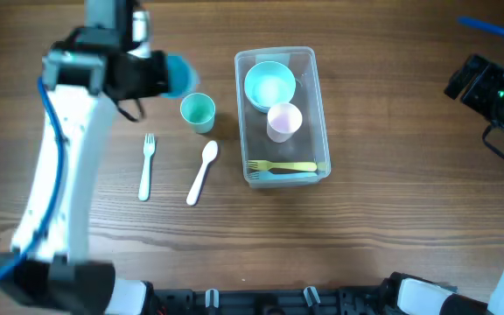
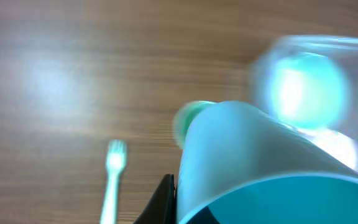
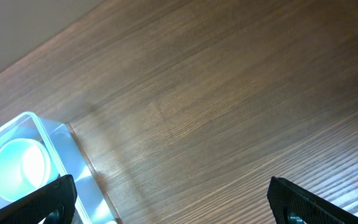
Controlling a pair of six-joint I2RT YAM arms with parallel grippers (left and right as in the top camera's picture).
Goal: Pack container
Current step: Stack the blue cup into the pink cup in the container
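The container (image 1: pixel 318 105) is a clear rectangular tub at the table's middle. It holds a blue bowl (image 1: pixel 269 85), a pink cup (image 1: pixel 283 120), a yellow fork (image 1: pixel 289 165) and a pale blue utensil. My left gripper (image 1: pixel 163 75) is shut on a blue cup (image 1: pixel 178 74) and holds it above the table, left of the container. In the left wrist view the blue cup (image 2: pixel 260 168) fills the foreground, beside one black finger (image 2: pixel 164 202). My right gripper (image 3: pixel 173 205) is open and empty, far right of the container (image 3: pixel 73 171).
A green cup (image 1: pixel 198 111) stands just left of the container. A pale fork (image 1: pixel 147 166) and a white spoon (image 1: pixel 201 173) lie on the wooden table below it. The green cup (image 2: pixel 188 118) and fork (image 2: pixel 112 180) show blurred in the left wrist view.
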